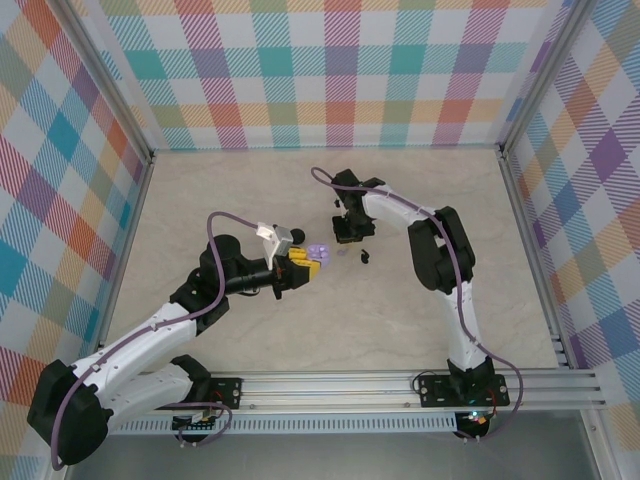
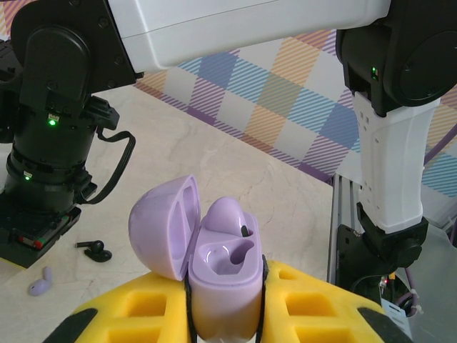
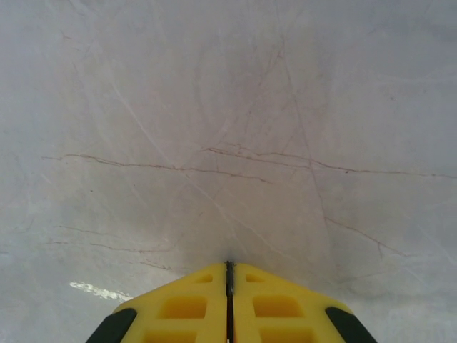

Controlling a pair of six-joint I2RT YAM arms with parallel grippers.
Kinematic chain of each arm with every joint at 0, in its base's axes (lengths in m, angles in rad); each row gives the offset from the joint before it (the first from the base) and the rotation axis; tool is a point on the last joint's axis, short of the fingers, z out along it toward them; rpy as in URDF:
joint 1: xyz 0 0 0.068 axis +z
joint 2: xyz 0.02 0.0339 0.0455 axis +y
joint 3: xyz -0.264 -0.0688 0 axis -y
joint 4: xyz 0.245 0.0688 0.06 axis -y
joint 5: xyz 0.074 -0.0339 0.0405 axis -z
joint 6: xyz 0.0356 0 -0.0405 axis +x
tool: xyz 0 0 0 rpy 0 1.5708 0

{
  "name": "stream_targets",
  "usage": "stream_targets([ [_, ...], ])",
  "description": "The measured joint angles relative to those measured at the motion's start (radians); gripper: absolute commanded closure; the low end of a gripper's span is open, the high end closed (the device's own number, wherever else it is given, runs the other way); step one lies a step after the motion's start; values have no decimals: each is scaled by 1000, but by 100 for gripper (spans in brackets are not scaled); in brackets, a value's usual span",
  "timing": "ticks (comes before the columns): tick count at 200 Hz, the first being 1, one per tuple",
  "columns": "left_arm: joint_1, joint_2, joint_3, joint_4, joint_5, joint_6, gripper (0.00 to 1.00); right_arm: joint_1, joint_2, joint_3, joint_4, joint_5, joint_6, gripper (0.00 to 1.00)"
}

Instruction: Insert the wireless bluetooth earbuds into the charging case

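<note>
My left gripper is shut on the lavender charging case, held upright with its lid swung open to the back. One lavender earbud sits in the far slot; the near slot is hollow. On the table to the right lie a loose lavender earbud and a black earbud. From above, the case hangs just left of these two buds. My right gripper is shut with nothing between its yellow fingers, pointing down at bare tabletop just behind the buds.
The beige marbled table is walled by checkered panels. A metal rail runs along the near edge. The right arm's white link and black wrist stand close to the right of the held case.
</note>
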Motion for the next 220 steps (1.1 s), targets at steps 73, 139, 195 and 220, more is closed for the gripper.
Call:
stream_targets([
  [73,0,0,-6,1,0,0,78,0,-12,-26,9,-5,-30,87],
  [139,0,0,-13,1,0,0,78,16,-42,-73,-3,-3,-44,86],
  [195,0,-2,-13,7,0,0,78,33,-64,-105,-33,-12,-45,85],
  [220,0,-2,-13,7,0,0,78,40,-77,-127,-33,-25,-44,85],
])
